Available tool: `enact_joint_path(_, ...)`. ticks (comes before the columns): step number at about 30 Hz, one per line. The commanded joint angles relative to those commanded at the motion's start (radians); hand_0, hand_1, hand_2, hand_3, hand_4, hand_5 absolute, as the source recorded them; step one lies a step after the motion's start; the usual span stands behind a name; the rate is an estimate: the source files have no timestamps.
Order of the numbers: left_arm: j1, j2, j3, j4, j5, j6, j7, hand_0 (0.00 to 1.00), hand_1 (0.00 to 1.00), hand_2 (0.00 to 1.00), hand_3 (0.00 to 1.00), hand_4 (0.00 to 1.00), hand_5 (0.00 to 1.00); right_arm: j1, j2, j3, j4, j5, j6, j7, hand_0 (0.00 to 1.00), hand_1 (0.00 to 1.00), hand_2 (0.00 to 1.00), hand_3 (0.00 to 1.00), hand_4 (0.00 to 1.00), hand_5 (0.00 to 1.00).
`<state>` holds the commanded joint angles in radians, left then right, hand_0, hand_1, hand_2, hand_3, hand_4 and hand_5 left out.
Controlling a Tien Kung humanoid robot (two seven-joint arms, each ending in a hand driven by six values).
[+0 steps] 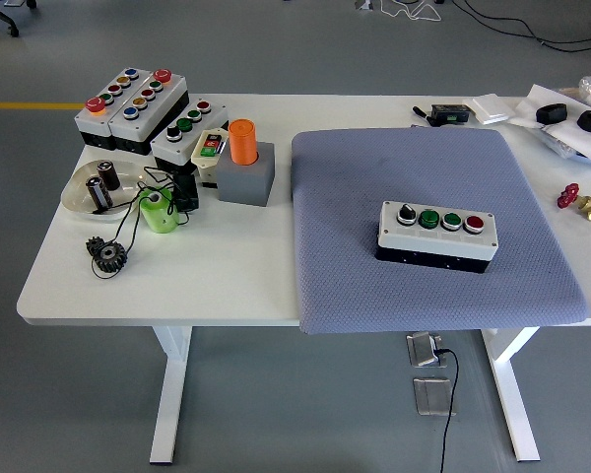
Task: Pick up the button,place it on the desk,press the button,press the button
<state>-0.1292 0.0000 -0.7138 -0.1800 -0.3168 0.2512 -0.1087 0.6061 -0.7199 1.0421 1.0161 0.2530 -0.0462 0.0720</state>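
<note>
Button box on grey mat, no robot hand in view

Button box [436,233]: a white-topped, black-based unit was recorded lying flat on the grey mat [325,286], right of the mat's middle. Four controls were counted in a row on its top, from left to right one black knob, two green buttons and one red button.

Grey mat: it was laid over the right half of the white tabletop [207,281], its near edge hanging slightly past the tabletop's near edge.

Robot hand: neither one was seen in the head view, so the state of their fingers could not be told. The button box was touched by nothing.

Left group: three further button boxes [133,102] were noted at the far left corner, close together. Just beside them an orange cylinder [241,141] was stood upright in a grey block [246,181]. A shallow clear dish [79,192], a green cup-shaped item [157,211] and a dark gear [108,257] were listed nearer the front.

Right edge: a red-handled brass valve [583,201] and some black parts on white wrapping [561,113] were logged.
</note>
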Motion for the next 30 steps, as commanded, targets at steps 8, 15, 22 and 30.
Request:
enact_joint_path(8, -0.004, 0.000, -0.003, 0.000, 0.000, -0.002, -0.002, 0.675, 0.744, 0.774, 0.588, 0.360, 0.963, 0.008, 0.001, 0.000, 0.002, 0.014, -0.003, 0.001, 0.883, 0.793, 0.818, 0.799, 0.637, 0.565)
enact_joint_path(15, -0.009, 0.000, -0.006, 0.000, 0.000, -0.003, -0.004, 0.675, 0.744, 0.774, 0.586, 0.360, 0.963, 0.012, 0.002, -0.003, 0.001, 0.029, -0.006, 0.003, 0.883, 0.792, 0.814, 0.799, 0.634, 0.564)
enact_joint_path(22, -0.017, 0.000, -0.008, 0.000, -0.003, -0.004, -0.005, 0.675, 0.744, 0.773, 0.587, 0.358, 0.965, 0.017, 0.005, -0.006, 0.000, 0.063, -0.011, 0.007, 0.854, 0.771, 0.791, 0.797, 0.634, 0.566)
enact_joint_path(30, -0.016, 0.000, -0.008, 0.000, 0.000, -0.002, -0.004, 0.675, 0.743, 0.772, 0.586, 0.359, 0.967, 0.021, 0.008, -0.018, -0.001, 0.071, -0.014, 0.006, 0.836, 0.740, 0.771, 0.797, 0.633, 0.563)
